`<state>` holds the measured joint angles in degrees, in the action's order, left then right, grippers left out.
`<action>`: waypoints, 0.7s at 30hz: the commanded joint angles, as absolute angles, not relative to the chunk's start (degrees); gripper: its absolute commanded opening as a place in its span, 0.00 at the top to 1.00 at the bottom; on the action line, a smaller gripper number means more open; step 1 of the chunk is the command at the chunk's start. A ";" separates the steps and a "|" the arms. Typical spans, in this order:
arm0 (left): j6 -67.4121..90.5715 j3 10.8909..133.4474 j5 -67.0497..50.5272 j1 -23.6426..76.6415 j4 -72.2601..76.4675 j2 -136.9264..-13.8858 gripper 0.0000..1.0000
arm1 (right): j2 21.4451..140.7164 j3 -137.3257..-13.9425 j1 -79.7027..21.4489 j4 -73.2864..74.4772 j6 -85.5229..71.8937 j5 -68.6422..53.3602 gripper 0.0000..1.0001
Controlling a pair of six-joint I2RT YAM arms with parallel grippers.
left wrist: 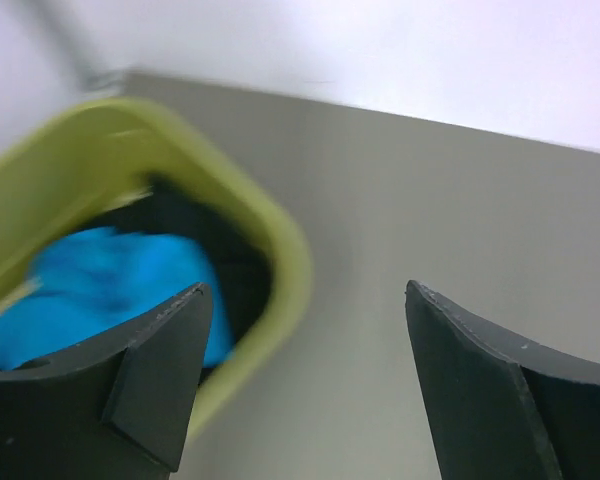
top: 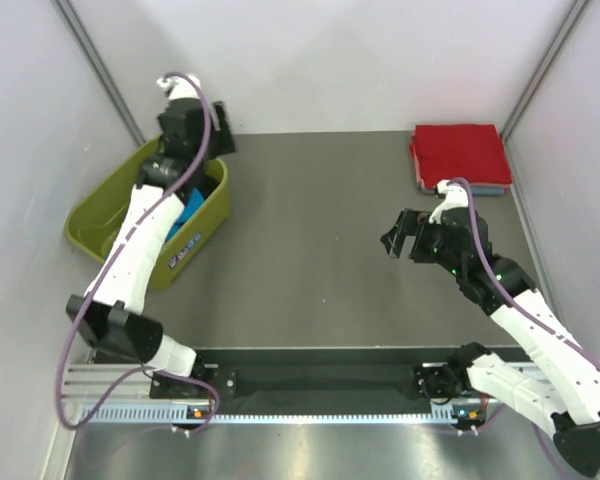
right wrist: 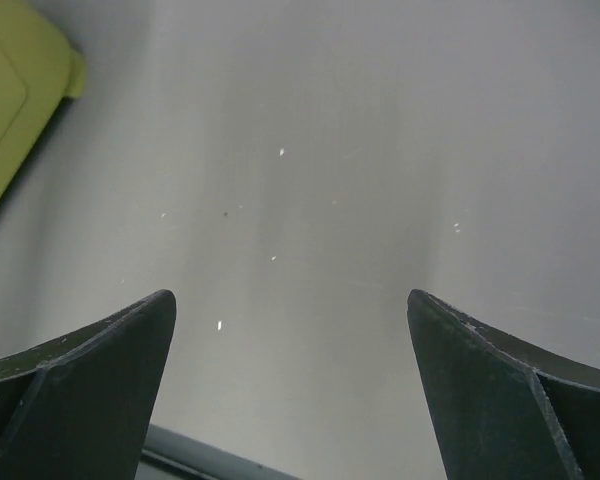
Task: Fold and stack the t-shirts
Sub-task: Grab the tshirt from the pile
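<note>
grey desk (top: pixel 310 230), left pincer (left wrist: pixel 305 305) spread wide by olive-green plastic tub (top: pixel 100 215) holding turquoise cloth t-shirt (left wrist: pixel 110 285), right pincer (right wrist: pixel 290 300) even wider over the desk.

Blurred turquoise t-shirt (left wrist: pixel 110 285) in tub (left wrist: pixel 292 262)

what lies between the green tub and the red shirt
Nothing: bare grey table runs from the tub to the red shirt, seen in the top view.
</note>
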<state>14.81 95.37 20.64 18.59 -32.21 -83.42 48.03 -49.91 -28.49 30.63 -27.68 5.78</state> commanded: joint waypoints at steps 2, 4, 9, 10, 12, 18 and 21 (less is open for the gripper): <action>14.50 98.17 25.14 4.77 -37.35 -89.90 0.19 | 46.67 -49.22 -29.18 27.86 -27.51 1.41 0.00; 15.99 98.61 22.86 -1.01 -38.23 -93.40 0.24 | 46.41 -49.04 -29.18 27.86 -27.95 0.71 0.00; 21.26 96.16 21.19 -9.04 -42.01 -99.04 0.34 | 45.70 -48.96 -29.09 26.72 -28.57 -1.76 0.00; 21.97 95.11 20.05 -11.40 -41.32 -100.10 0.35 | 45.70 -48.87 -29.18 26.63 -28.74 -1.93 0.00; 22.24 90.19 17.24 -12.91 -38.34 -100.55 0.39 | 46.05 -48.96 -29.18 26.19 -28.57 -2.11 0.00; 23.20 84.03 18.47 -15.11 -35.25 -104.58 0.36 | 49.21 -52.12 -29.18 27.94 -27.34 -3.16 0.00; 24.34 81.48 15.74 -16.34 -32.79 -107.13 0.38 | 50.36 -53.52 -29.18 28.21 -27.33 -3.34 0.00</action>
<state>22.50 83.29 18.28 -15.09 -36.95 -105.32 49.78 -49.60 -28.49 29.12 -28.10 -2.28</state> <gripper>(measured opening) 0.628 0.996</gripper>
